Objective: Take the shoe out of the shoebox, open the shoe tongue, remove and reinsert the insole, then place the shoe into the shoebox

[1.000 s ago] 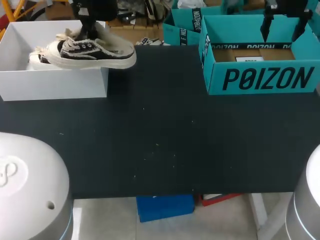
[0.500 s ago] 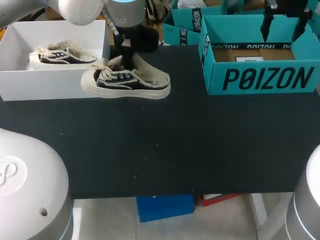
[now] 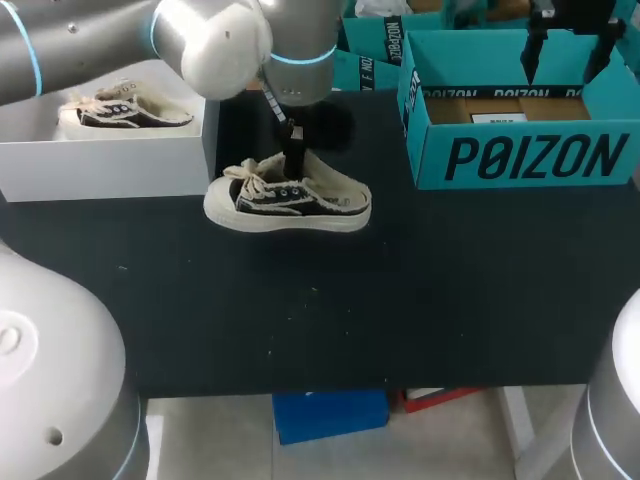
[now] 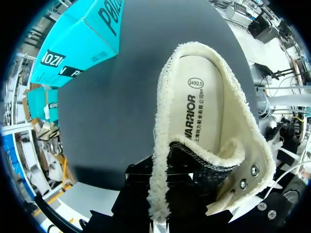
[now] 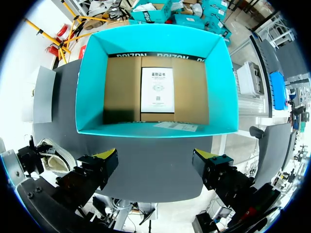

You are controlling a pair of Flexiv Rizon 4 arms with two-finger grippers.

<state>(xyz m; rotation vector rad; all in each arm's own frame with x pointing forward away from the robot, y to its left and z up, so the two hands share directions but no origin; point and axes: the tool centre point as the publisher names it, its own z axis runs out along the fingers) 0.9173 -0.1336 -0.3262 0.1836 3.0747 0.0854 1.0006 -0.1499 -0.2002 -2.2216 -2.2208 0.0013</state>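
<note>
A black canvas shoe (image 3: 290, 203) with cream frayed edging and a white sole is low over the dark table, right of the white shoebox (image 3: 110, 165). I cannot tell if its sole touches the table. My left gripper (image 3: 293, 150) comes down from above and is shut on the shoe's collar edge. In the left wrist view the shoe (image 4: 204, 111) shows its cream insole, and my left gripper (image 4: 167, 194) pinches the black side wall. My right gripper (image 5: 155, 158) stands open over the teal shoebox (image 5: 92, 97), nothing between its fingers. The shoe (image 5: 51, 162) also shows beside it.
A second matching shoe (image 3: 122, 110) lies inside the white shoebox. The teal shoebox (image 3: 520, 160) stands at the back right with my right gripper (image 3: 570, 45) above it. Another teal box (image 3: 365, 55) stands behind it. The table's front half is bare dark surface (image 3: 330, 310).
My left arm has carried the shoe from above the white shoebox to the right and down, toward the middle of the table. The right arm has not moved.
</note>
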